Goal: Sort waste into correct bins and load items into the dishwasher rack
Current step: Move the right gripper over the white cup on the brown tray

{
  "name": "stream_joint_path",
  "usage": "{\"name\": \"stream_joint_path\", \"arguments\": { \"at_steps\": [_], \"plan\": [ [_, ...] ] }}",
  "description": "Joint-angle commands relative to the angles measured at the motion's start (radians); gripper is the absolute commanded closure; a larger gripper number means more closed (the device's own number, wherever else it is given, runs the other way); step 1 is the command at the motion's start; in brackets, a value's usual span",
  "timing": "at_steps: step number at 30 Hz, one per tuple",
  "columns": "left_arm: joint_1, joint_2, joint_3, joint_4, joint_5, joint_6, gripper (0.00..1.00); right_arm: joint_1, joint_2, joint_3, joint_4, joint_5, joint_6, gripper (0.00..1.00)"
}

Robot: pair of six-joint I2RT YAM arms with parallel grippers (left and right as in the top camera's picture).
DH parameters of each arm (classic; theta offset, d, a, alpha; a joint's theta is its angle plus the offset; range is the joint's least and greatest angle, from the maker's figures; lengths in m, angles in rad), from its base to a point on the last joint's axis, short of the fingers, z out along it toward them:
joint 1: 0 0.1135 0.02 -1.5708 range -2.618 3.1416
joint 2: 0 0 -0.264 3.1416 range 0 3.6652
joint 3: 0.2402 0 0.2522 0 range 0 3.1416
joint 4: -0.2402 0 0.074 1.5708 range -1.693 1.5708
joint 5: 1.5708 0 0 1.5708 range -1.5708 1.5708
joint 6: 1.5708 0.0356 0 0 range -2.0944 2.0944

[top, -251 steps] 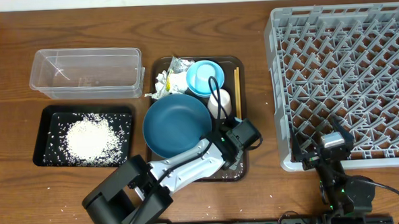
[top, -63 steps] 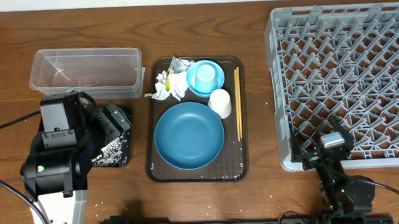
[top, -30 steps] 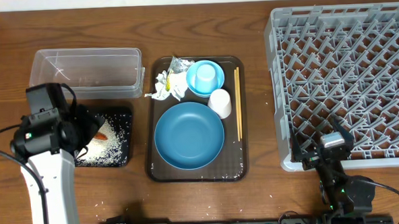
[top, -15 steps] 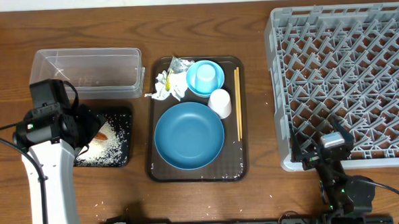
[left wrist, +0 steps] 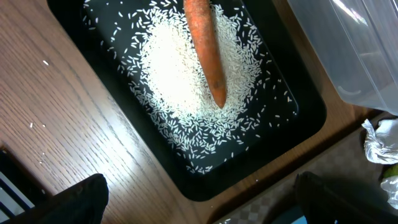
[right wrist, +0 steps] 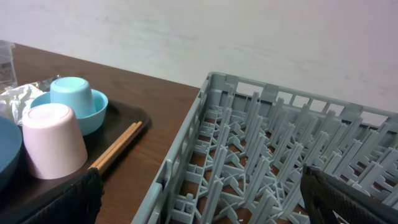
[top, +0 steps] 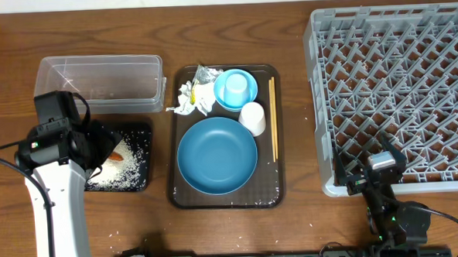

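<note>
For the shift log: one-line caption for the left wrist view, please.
Orange carrot piece lying on loose white rice grains in the shallow black rectangular tray, left fingers open above.

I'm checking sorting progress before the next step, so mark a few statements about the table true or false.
1. The carrot piece lies on the rice in the black tray. True.
2. The crumpled tissue is in the clear tub. False: it lies on the brown tray, outside the tub.
3. The big dark blue bowl sits in the dishwasher rack. False: it sits on the brown tray.
4. The chopsticks lie along the brown tray's edge nearest the rack. True.
5. The left gripper holds the carrot piece. False: it hangs open above the black tray, the carrot lying free.
</note>
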Motion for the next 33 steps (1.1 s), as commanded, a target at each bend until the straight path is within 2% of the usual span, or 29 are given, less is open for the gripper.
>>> {"name": "stream_joint_path", "arguments": {
  "at_steps": [1,4,6,10,12,15,17,19,21,25,29,33],
  "plan": [
    [0.006,0.006,0.014,-0.006,-0.016,-0.009,0.02,-0.013,-0.005,-0.002,-0.004,0.002,-0.011,0.01],
    [0.006,0.006,0.014,-0.006,-0.015,-0.009,0.02,-0.013,-0.004,-0.002,0.016,-0.012,-0.008,0.01],
    [0.006,0.006,0.014,-0.006,-0.016,-0.009,0.02,-0.013,-0.005,-0.002,0.082,-0.097,0.040,0.01],
    [0.006,0.006,0.014,-0.006,-0.016,-0.009,0.02,-0.012,-0.005,-0.002,0.183,-0.605,0.390,0.01],
    [0.006,0.006,0.014,-0.006,-0.016,-0.009,0.02,-0.012,-0.005,-0.002,0.280,-0.741,0.551,0.01],
    [0.006,0.006,0.014,-0.006,-0.016,-0.009,0.02,-0.012,-0.004,-0.002,0.465,-0.728,0.747,0.01],
    [0.006,0.006,0.014,-0.006,-0.016,-0.009,0.02,-0.012,-0.004,-0.002,0.637,-0.627,0.906,0.01],
    [0.006,0.006,0.014,-0.006,-0.016,-0.009,0.02,-0.012,-0.004,0.003,0.764,-0.534,0.971,0.01],
    [0.006,0.006,0.014,-0.006,-0.015,-0.009,0.02,-0.012,-0.004,0.025,0.807,-0.454,0.981,0.01],
    [0.006,0.006,0.014,-0.006,-0.016,-0.009,0.02,-0.012,0.026,0.152,0.721,-0.338,0.922,0.01],
    [0.006,0.006,0.014,-0.006,-0.016,-0.009,0.02,-0.012,0.161,0.374,0.483,-0.326,0.774,0.01],
    [0.006,0.006,0.014,-0.006,-0.016,-0.009,0.02,-0.012,0.395,0.626,0.205,-0.379,0.655,0.01]
  ]
}}
